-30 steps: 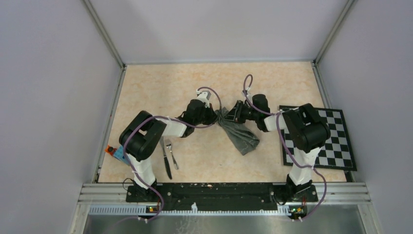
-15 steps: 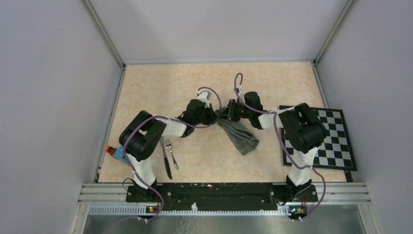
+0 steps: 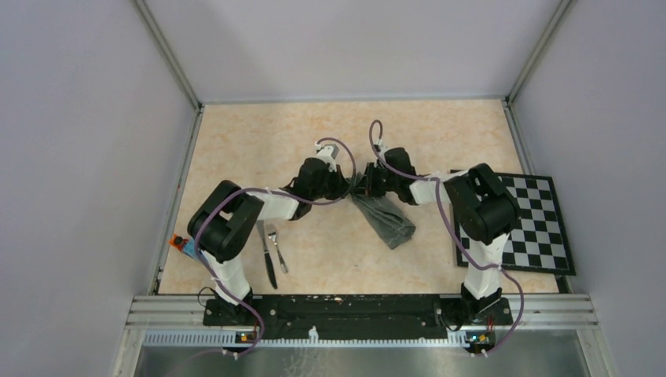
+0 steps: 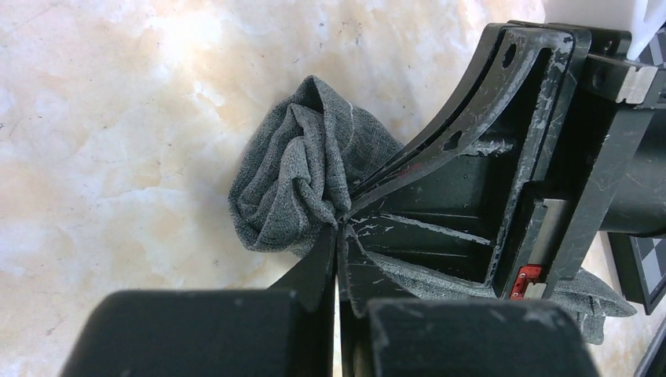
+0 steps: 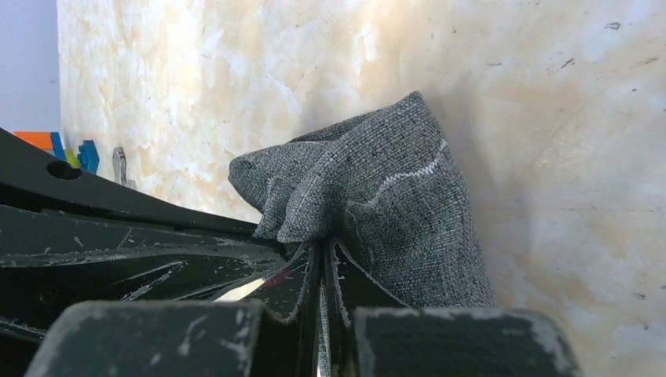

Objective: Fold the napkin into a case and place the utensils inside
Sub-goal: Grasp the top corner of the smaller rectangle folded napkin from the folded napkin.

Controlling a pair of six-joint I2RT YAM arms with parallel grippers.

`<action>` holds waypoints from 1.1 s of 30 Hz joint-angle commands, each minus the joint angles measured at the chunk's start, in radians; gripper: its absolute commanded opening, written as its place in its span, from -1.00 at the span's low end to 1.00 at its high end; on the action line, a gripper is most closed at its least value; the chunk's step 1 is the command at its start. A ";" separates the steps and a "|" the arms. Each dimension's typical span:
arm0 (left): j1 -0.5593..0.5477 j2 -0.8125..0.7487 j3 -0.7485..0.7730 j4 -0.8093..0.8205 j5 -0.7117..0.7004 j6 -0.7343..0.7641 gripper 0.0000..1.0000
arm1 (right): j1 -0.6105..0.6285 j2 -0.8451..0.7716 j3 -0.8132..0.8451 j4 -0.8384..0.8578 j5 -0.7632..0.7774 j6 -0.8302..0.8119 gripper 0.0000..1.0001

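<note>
Napkin (image 3: 385, 218) lies bunched on the table (image 3: 259, 141); I see left jaws and right jaws both clamped on its far end.

No legible txt, labels, brand marks or nos. in any view; checkered board (image 3: 542, 220): b/w squares only, no chars; orange/blue item (image 3: 185, 245) at table (image 3: 314, 133) edge: too small to read.

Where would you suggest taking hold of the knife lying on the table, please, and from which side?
Probably at mid-length of the knife, from straight above, with the jaws spanning its thin width. It lies flat on the table, running roughly near to far. The fork lies close on its right, so there is little room on that side.
</note>
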 commanded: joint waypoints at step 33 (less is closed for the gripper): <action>0.019 -0.054 -0.006 0.055 0.029 -0.048 -1.00 | -0.100 -0.023 -0.059 0.258 -0.240 0.138 -0.74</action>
